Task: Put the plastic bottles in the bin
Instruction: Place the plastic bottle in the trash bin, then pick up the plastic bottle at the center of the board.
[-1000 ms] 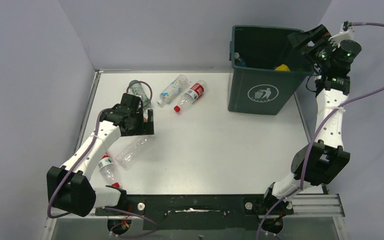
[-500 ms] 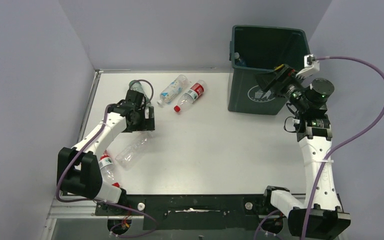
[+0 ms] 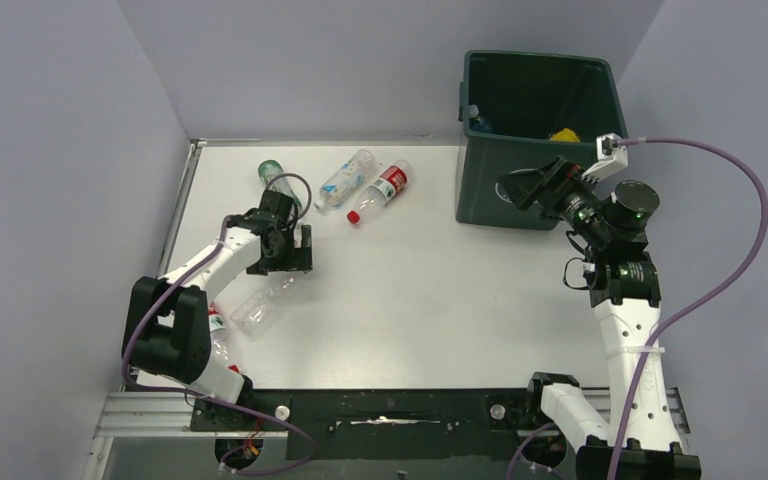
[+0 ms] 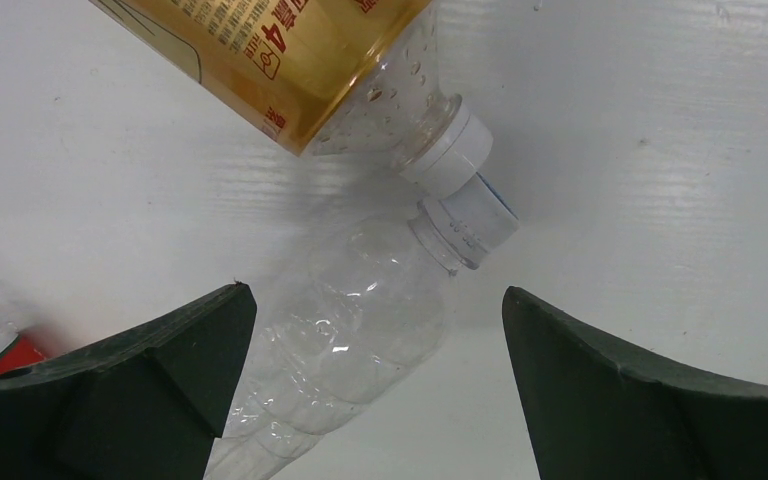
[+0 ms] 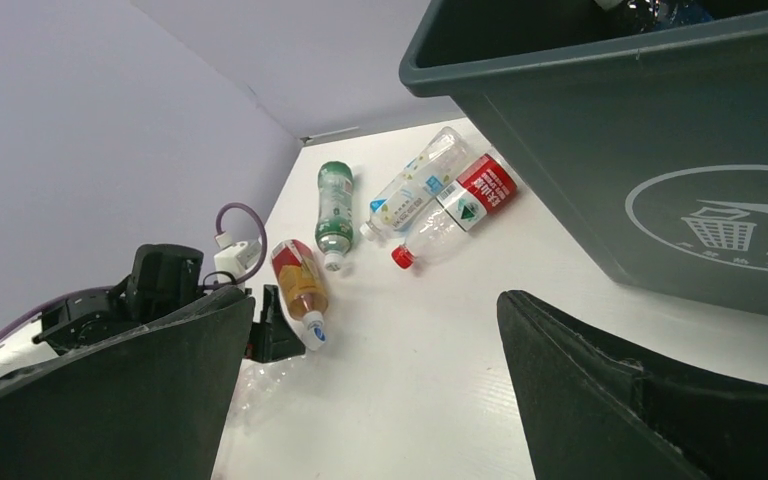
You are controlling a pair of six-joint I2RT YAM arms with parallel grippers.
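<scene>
The dark green bin stands at the back right, with a yellow bottle and a clear one inside. My left gripper is open and low over a clear unlabelled bottle, whose neck lies between the jaws without touching them. An amber-labelled bottle lies cap to cap with it. My right gripper is open and empty in front of the bin. A green bottle, a blue-labelled one and a red-labelled one lie at the back.
Another red-labelled bottle lies near the left arm's base. The clear bottle's body stretches toward the near left. Grey walls close the table's left and back. A purple cable loops beside the right arm.
My right gripper has come down from over the bin's right rim to its front face, still open. My left arm has shifted slightly over the clear bottle.
</scene>
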